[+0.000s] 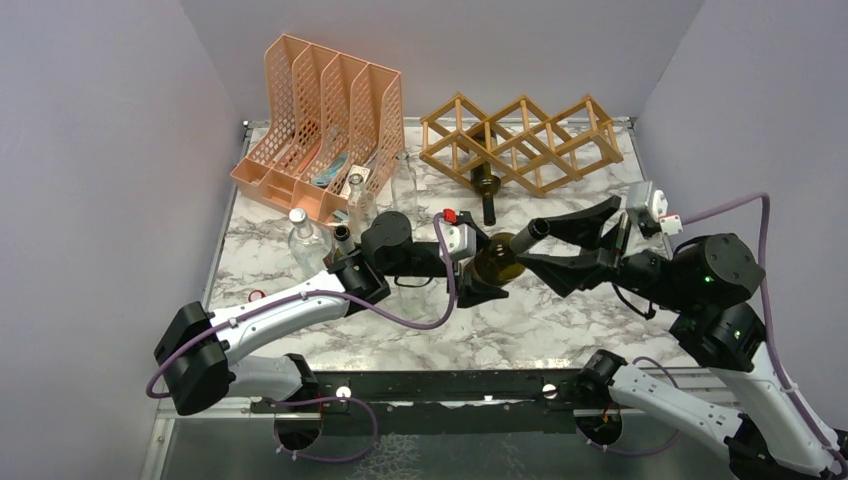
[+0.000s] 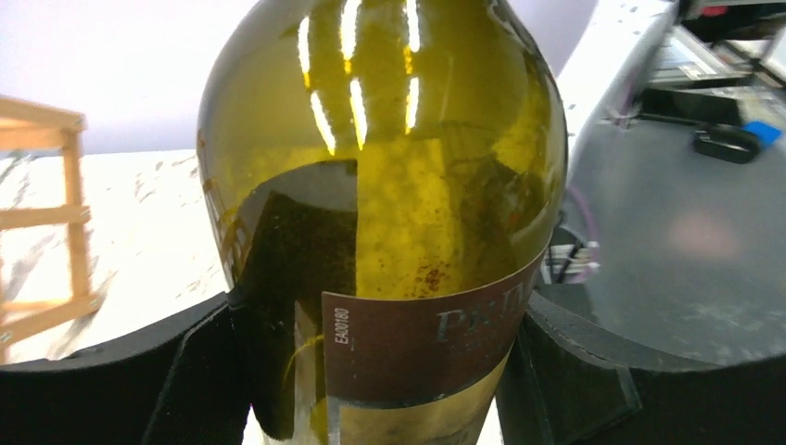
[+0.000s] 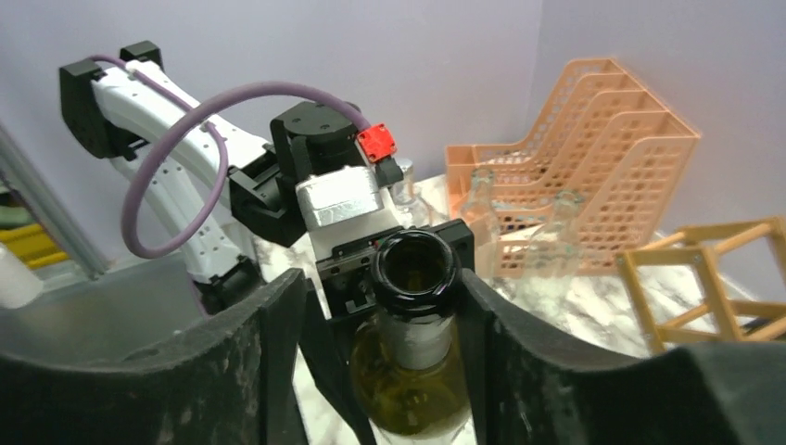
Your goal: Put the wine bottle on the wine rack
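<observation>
Olive-green glass, the wine bottle [image 1: 497, 262] hangs tilted above the counter [image 1: 560, 320] on the near side of the wine rack [image 1: 520, 140], apart from it, its body clamped in the left claw [image 1: 483, 272], while the right claw [image 1: 530, 243] has its jaws standing apart on either side of the bottle's neck.

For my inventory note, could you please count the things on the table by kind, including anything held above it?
Wine bottles: 3, the green wine bottle held above the table, the dark wine bottle at the rack and one by the clear bottles
Clear glass bottles: 3 plainly seen
Wine rack: 1
File organizer: 1
Total: 8
</observation>
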Controlling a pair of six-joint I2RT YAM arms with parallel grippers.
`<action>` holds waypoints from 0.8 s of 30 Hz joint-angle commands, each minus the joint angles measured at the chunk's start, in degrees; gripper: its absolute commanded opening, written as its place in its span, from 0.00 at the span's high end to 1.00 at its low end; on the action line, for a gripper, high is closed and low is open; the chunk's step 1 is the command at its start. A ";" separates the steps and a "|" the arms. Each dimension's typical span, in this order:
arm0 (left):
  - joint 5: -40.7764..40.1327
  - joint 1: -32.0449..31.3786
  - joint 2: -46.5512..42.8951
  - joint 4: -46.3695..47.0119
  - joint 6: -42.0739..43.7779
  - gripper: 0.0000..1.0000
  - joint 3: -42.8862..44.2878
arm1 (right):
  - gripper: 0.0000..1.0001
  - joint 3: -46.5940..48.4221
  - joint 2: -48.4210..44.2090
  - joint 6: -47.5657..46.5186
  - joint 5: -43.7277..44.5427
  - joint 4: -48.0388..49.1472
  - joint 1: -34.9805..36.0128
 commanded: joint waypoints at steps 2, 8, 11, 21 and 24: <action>-12.42 0.86 1.10 0.93 11.15 1.00 3.35 | 0.23 0.40 -4.35 3.68 5.51 5.55 0.49; -19.15 0.84 2.09 0.93 32.47 1.00 5.50 | 0.18 2.61 -4.85 6.41 14.16 -0.46 0.49; -19.21 0.85 2.93 0.93 42.14 1.00 6.67 | 0.18 5.81 -3.82 8.26 18.48 -6.17 0.49; -17.99 0.84 7.93 -0.61 72.54 1.00 13.56 | 0.24 17.04 4.74 13.87 29.82 -27.60 0.49; -19.36 0.85 9.64 -4.34 81.82 1.00 16.15 | 0.26 18.12 7.18 14.43 32.31 -32.93 0.49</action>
